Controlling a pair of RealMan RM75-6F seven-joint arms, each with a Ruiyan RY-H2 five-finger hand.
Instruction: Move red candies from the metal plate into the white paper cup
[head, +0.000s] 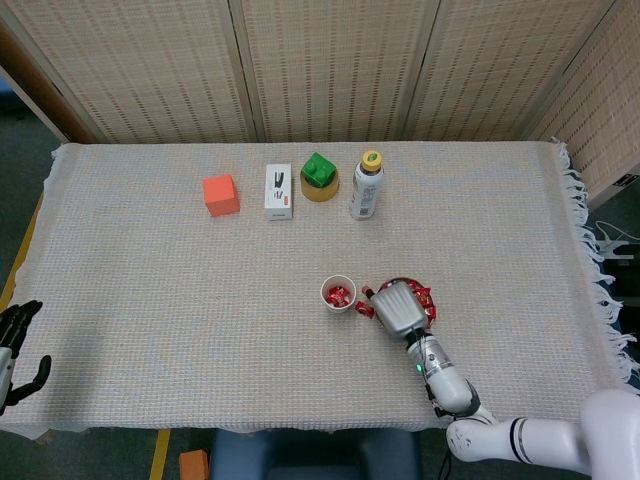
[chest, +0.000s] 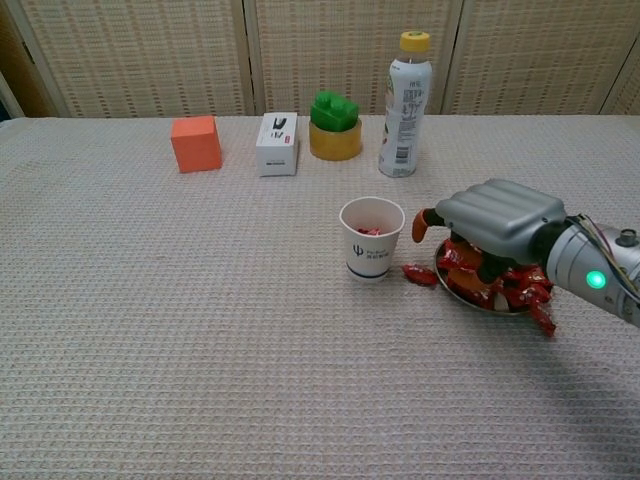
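Note:
The white paper cup stands upright with a few red candies inside. Just right of it, the metal plate holds a heap of red candies. One stray candy lies on the cloth between cup and plate. My right hand is lowered onto the heap, palm down, its fingers among the candies and its thumb spread toward the cup. I see no candy pinched. My left hand hangs off the table's near left corner, fingers apart and empty.
Along the far side stand an orange cube, a white box, a green block on a yellow ring and a yellow-capped bottle. The bottle is behind the cup and plate. A woven cloth covers the table.

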